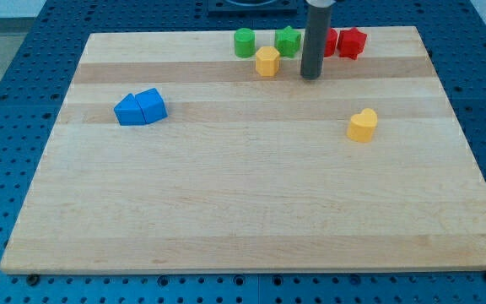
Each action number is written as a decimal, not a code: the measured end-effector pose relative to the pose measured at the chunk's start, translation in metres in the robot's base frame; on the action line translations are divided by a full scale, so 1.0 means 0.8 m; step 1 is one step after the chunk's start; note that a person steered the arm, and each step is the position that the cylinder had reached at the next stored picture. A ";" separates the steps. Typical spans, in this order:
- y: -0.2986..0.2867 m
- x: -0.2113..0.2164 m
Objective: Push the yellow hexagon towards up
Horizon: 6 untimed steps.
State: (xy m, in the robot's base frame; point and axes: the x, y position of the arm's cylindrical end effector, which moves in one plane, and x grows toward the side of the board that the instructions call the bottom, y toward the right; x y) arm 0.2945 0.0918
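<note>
The yellow hexagon lies near the view's top, a little right of centre, on the wooden board. My tip stands on the board to the hexagon's right and slightly lower, a short gap apart from it. The rod rises straight up out of the view's top. A green cylinder sits just above and left of the hexagon. A green star sits just above and right of it.
A red block, partly hidden by the rod, and a red star lie at the top right. A yellow heart lies at the right. Two blue blocks touch each other at the left.
</note>
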 end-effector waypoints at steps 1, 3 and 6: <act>-0.020 -0.030; -0.214 0.024; -0.213 -0.018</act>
